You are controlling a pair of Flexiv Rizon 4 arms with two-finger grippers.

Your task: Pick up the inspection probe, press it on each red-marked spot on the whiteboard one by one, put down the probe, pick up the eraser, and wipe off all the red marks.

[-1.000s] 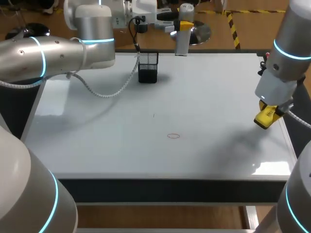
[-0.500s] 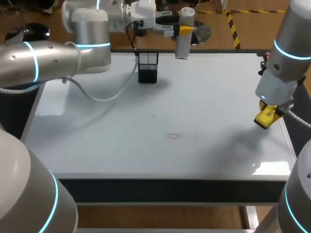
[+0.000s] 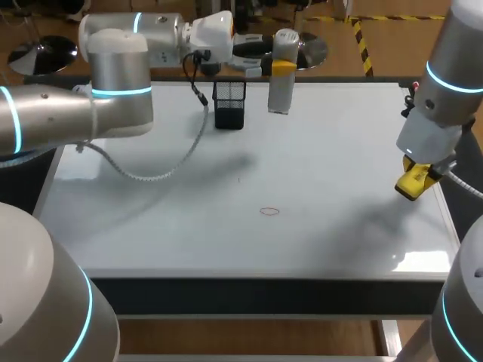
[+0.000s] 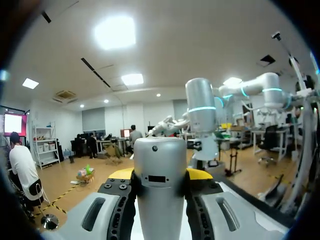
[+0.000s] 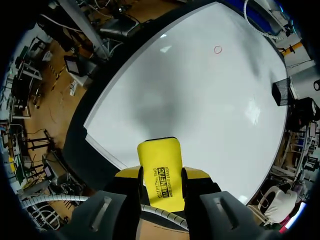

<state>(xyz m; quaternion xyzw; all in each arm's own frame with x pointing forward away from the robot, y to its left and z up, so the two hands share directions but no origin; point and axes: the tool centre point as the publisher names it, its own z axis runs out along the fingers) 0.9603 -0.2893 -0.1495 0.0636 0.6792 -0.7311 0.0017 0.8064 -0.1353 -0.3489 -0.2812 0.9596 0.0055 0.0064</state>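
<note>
1. Since a second ago, left arm (image 3: 113, 98) has swung its elbow further toward the left of the frame, and the probe (image 3: 280, 94) has come down from beyond the far edge to stand over the upper middle of the whiteboard (image 3: 151, 226). The right arm and the eraser (image 3: 412, 185) have not shifted.
2. Nearest me, just below the centre of the head view, one small red oval mark (image 3: 269, 211) sits on the board, unwiped. The right wrist view shows it far ahead of the gripper (image 5: 218, 49).
3. At the right edge of the frame, mid-height, the right gripper (image 3: 417, 173) hangs over the board's right border. Its fingers pinch the yellow eraser from both sides; the right wrist view shows it clamped between the tips (image 5: 161, 172), sticking out ahead of them (image 5: 159, 152).
4. A white coiled cable (image 3: 151, 172) droops from the left arm over the upper-left part of the board.
5. Further back, a black mesh holder (image 3: 229, 104) stands on the board near its far edge.
6. Just right of the holder, the left gripper (image 3: 282, 68) grips the silver probe upright; in the left wrist view the probe (image 4: 160, 200) fills the gap between the yellow tips (image 4: 160, 175). Its foot hangs clear of the board.
</note>
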